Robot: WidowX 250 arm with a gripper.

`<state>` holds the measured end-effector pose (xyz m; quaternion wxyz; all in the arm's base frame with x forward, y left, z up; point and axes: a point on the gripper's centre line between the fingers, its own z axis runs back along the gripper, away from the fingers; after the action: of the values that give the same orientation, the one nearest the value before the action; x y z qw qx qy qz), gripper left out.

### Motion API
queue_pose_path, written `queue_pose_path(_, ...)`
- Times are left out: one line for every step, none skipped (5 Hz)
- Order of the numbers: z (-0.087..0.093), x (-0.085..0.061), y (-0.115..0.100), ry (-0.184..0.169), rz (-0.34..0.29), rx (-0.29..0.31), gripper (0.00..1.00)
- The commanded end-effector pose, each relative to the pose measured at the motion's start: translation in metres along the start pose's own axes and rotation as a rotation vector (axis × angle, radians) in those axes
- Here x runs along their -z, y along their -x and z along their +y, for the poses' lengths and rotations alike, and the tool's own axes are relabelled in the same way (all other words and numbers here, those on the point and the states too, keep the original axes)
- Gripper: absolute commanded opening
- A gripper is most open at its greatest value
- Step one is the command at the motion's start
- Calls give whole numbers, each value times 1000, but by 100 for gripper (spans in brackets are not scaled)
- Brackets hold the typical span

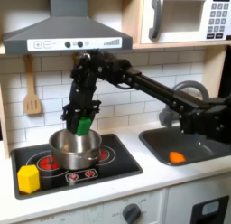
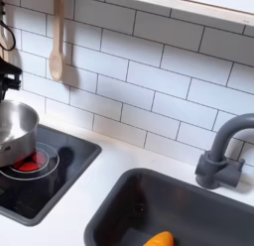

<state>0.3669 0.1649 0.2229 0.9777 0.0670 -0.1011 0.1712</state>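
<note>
In the first exterior view the gripper (image 1: 81, 119) hangs over the silver pot (image 1: 75, 148), and its fingers are clenched on a green object (image 1: 84, 125). This object sits at about 12 o'clock of the pot, just above the back rim; it is small and blurred, so it may be a vegetable. The pot stands on the black stove (image 1: 122, 160). A yellow block (image 1: 29, 178) lies at 8 o'clock from the pot, near the stove's front corner. A wooden spatula (image 1: 32, 99) hangs at 10 o'clock. An orange piece (image 1: 177, 156) lies in the sink (image 1: 203, 137), at 3 o'clock.
</note>
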Motion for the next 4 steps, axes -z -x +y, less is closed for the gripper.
queue_pose_path(4, 2, 0, -3, -1, -5, 100)
queue_pose_path(2, 5, 0, -3, 1, -1, 100)
queue_pose_path(6, 0, 0, -6, -16, -23, 100)
queue_pose_path(9, 7, 6, -11, 8, -43, 100)
